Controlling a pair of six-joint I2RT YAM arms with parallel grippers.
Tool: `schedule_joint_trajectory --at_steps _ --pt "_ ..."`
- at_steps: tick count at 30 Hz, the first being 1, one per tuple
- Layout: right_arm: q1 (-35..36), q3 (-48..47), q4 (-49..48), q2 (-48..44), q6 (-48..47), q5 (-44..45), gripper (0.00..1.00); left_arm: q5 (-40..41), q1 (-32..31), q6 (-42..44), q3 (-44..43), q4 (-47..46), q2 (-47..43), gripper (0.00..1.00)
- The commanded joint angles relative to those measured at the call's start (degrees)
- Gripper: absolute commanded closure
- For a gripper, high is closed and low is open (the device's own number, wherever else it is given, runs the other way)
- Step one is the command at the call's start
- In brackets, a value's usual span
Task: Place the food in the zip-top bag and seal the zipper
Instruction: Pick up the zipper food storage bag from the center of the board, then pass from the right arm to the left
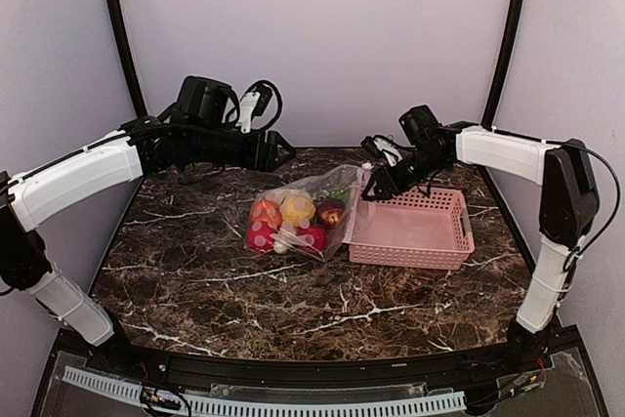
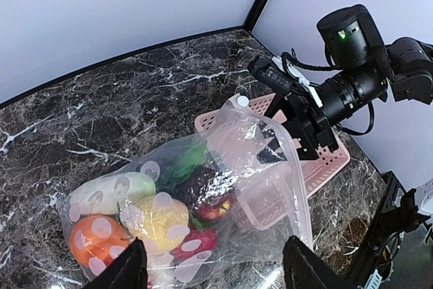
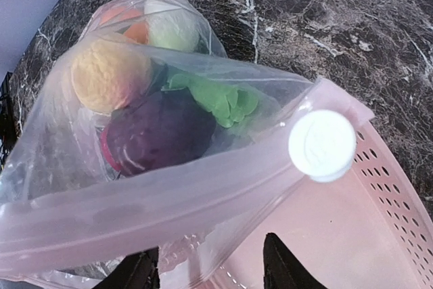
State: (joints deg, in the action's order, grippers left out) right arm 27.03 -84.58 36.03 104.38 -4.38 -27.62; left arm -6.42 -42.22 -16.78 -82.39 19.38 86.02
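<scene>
The zip-top bag (image 1: pixel 298 212) lies mid-table on its side, its mouth end propped on the pink basket's left rim. The food shows through it: an orange piece (image 2: pixel 95 238), a yellow one (image 2: pixel 159 218), a white-green one (image 2: pixel 111 191), a maroon one (image 3: pixel 159 130) and a red one (image 2: pixel 193 245). The pinkish zipper (image 3: pixel 169 194) runs across the right wrist view and ends at a white slider (image 3: pixel 322 144). My right gripper (image 3: pixel 210 272) is open just behind that strip, over the basket. My left gripper (image 2: pixel 216 269) is part open, raised off the bag's far side and holding nothing.
The pink slotted basket (image 1: pixel 430 231) sits right of the bag and looks empty apart from the bag's edge lying on it. Purple walls and black corner posts close in the marble table (image 1: pixel 195 280). The right arm (image 2: pixel 352 86) reaches in from the right.
</scene>
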Motion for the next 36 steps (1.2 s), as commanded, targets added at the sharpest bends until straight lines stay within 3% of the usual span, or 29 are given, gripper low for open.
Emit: schedule_joint_trajectory --at_steps 1,2,6,9,15,18,22,29,36 --pt "-0.7 -3.6 -1.9 3.0 1.3 -2.1 0.55 0.9 0.3 -0.7 2.6 0.5 -4.0 0.32" --pt "-0.8 -4.5 -2.0 4.0 0.8 -2.9 0.58 1.0 0.4 -0.7 3.1 0.5 -4.4 0.32" --pt "-1.0 -9.3 -2.2 7.5 -1.3 -7.0 0.88 1.6 0.3 -0.8 4.0 0.6 -5.2 0.32" --pt "-0.5 -13.2 -0.4 7.7 -4.1 -13.1 0.97 2.0 0.3 -0.2 4.6 0.8 -6.1 0.32" --pt "4.5 -18.6 5.9 3.7 -19.4 -21.8 0.99 5.1 0.3 8.7 7.2 0.4 -10.6 0.32" --pt "8.4 -19.5 8.3 0.4 -26.3 -22.3 1.0 9.1 0.3 15.4 9.8 -2.3 -14.9 0.32" --pt "12.1 -20.9 9.4 -2.8 -29.5 -22.0 1.0 8.3 0.4 21.1 12.1 -4.0 -18.9 0.3" --pt "15.4 -29.2 16.4 -3.1 -36.7 -21.4 1.0 6.6 0.3 25.1 11.2 -2.3 -21.2 0.29" --pt "16.3 -29.0 19.1 -2.0 -41.1 -21.4 1.0 -2.9 0.3 23.8 13.7 -6.5 -20.7 0.29"
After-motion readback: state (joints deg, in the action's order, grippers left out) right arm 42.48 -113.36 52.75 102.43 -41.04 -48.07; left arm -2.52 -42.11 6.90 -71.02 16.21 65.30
